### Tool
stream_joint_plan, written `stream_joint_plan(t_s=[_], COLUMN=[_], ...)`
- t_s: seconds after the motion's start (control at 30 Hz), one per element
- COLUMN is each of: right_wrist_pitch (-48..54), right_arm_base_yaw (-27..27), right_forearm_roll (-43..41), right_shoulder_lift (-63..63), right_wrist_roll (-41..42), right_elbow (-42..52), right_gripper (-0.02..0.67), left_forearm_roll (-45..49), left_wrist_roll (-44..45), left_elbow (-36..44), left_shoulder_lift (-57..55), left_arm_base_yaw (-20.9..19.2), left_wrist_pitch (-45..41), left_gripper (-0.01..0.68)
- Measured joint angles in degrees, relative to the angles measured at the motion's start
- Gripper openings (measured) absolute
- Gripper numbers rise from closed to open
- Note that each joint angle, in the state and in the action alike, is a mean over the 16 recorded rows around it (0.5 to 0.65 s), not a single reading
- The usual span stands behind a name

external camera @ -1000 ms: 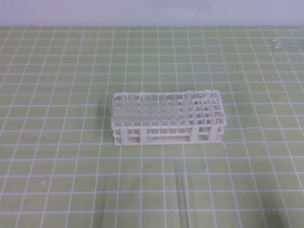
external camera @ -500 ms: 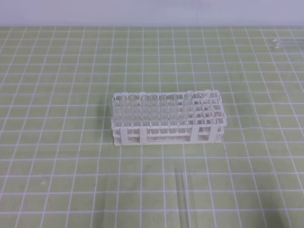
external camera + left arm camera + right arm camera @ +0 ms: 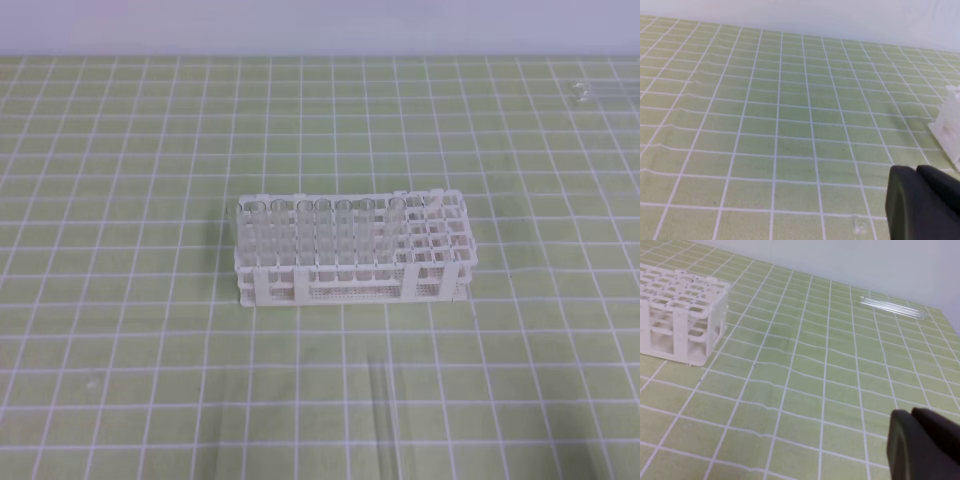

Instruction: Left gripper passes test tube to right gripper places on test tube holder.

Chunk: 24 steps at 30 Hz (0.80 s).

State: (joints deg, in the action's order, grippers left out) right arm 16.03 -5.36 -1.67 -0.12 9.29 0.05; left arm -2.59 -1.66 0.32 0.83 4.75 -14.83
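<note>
The white test tube holder (image 3: 352, 248) stands mid-mat with several clear tubes upright in its left and middle holes; its right-hand holes hold nothing. One clear test tube (image 3: 386, 420) lies flat on the mat in front of the holder, near the bottom edge. Another clear tube (image 3: 603, 91) lies at the far right back, also seen in the right wrist view (image 3: 892, 308). My left gripper (image 3: 916, 172) is shut and holds nothing, low over the mat left of the holder (image 3: 950, 122). My right gripper (image 3: 911, 415) is shut and holds nothing, right of the holder (image 3: 680, 310). Neither gripper shows in the high view.
A green mat with a white grid (image 3: 120, 200) covers the table up to a pale back wall (image 3: 320, 25).
</note>
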Motion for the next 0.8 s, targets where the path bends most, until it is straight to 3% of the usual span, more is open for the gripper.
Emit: stream_joint_plan(t_s=[0.33,0.8], right_wrist_pitch=[0.0,0.0], right_arm_base_yaw=[0.0,0.0], right_forearm_roll=[0.0,0.0], right_shoulder_lift=[0.0,0.0], right_wrist_roll=[0.0,0.0], right_elbow=[0.0,0.0], right_gripper=[-0.018,-0.018], left_forearm_roll=[-2.0,-19.0], left_wrist_roll=[-0.9,-8.2], left_elbow=[0.1,0.1], left_shoulder_lift=[0.3,0.4], left_arm_base_yaw=[0.0,0.0], left_wrist_pitch=[1.3,12.5], left_gripper=[0.0,0.0])
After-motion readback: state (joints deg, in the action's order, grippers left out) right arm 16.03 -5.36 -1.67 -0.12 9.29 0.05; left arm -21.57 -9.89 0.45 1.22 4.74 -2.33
